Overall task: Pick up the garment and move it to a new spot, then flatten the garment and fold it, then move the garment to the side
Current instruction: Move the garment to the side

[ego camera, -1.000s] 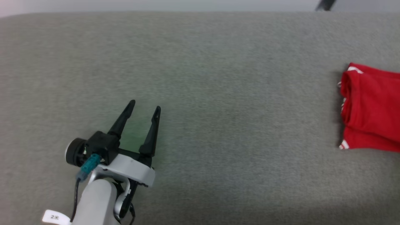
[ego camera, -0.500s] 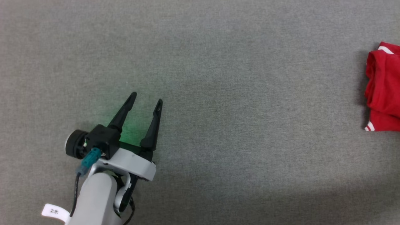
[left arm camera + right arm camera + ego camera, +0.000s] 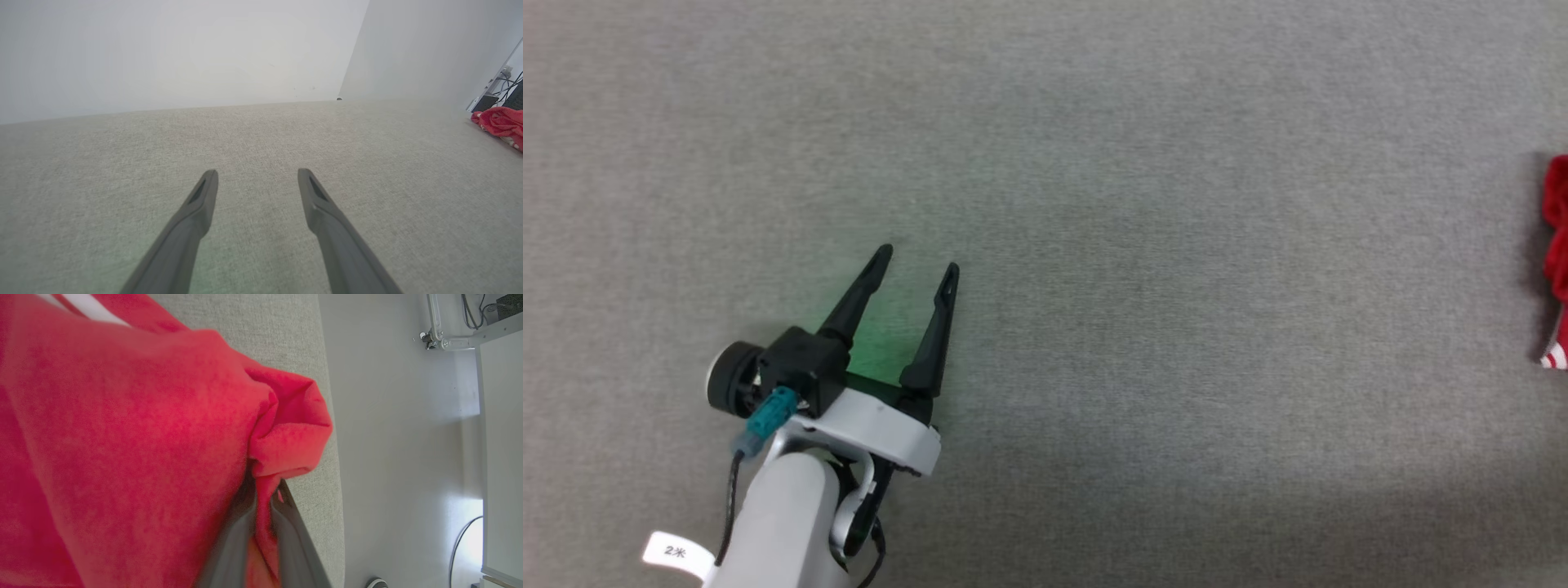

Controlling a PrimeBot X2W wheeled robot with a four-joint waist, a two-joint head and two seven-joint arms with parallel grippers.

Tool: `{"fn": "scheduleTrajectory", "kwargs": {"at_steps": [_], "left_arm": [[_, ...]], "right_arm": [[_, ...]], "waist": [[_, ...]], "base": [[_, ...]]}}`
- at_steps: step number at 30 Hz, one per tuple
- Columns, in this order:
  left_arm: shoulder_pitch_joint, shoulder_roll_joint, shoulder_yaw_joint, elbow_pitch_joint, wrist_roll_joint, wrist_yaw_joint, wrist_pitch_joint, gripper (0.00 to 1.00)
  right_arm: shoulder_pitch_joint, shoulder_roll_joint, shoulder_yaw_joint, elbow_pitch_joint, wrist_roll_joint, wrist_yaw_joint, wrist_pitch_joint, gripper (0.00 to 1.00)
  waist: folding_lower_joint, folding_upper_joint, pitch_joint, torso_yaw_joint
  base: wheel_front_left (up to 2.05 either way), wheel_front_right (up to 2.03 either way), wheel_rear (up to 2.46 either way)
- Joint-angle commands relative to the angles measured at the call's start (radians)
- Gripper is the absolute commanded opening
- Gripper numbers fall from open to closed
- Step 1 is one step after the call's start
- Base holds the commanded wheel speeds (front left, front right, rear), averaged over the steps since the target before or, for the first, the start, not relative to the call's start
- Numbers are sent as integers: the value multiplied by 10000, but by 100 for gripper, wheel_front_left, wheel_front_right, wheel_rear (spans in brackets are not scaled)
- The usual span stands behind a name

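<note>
The garment [image 3: 1557, 245] is red cloth with a striped trim corner, barely inside the right edge of the head view on the grey surface [image 3: 1143, 286]. In the left wrist view the garment [image 3: 500, 121] lies far off to the right. My left gripper [image 3: 920, 260] hovers open over bare grey fabric at the lower left, nothing between its fingers [image 3: 200, 204]. In the right wrist view the garment [image 3: 122, 437] bulges close to the camera, and my right gripper [image 3: 263, 490] is shut on a fold of it near the surface's edge.
The grey fabric surface [image 3: 261, 139] ends at a white wall beyond the left gripper. In the right wrist view the surface's edge [image 3: 331, 465] drops to a white floor with cables [image 3: 461, 543] and white furniture [image 3: 500, 457].
The head view has swung so the garment slid from well inside the right side to the very right edge, and the far border of the surface left the picture. The left gripper stays open.
</note>
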Motion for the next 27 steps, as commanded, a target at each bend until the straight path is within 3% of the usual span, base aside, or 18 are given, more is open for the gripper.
{"fn": "scheduleTrajectory", "kwargs": {"at_steps": [1, 3, 4, 5, 17, 27], "left_arm": [[22, 11, 13, 21, -31, -17, -35, 100], [81, 1, 29, 40, -41, -17, -35, 100], [114, -2, 29, 54, -54, -17, -35, 100], [154, -15, 43, 59, -67, -17, -35, 100], [803, -126, 426, 185, -65, -17, -35, 100], [1747, -305, 903, 208, -85, -17, -35, 100]], "right_arm": [[-80, 67, -100, 112, -60, -17, -68, 10], [-168, 127, -338, 404, -225, -17, -138, 47], [-210, 157, -423, 533, -303, -17, -182, 83], [-249, 195, -497, 638, -385, -17, -220, 100], [-561, 698, -1030, 921, -962, -17, -305, 100], [645, 949, -600, -687, -97, -17, -1568, 100]], "waist": [[0, 0, -100, 148], [0, 0, -196, 249], [0, 0, -257, 290], [0, 0, -328, 322], [0, 0, -1680, 87], [0, 0, -3244, -115]], "base": [[0, 0, 0], [0, 0, 0], [0, 0, 0], [0, 0, 0], [0, 0, 0], [0, 0, 0]]}}
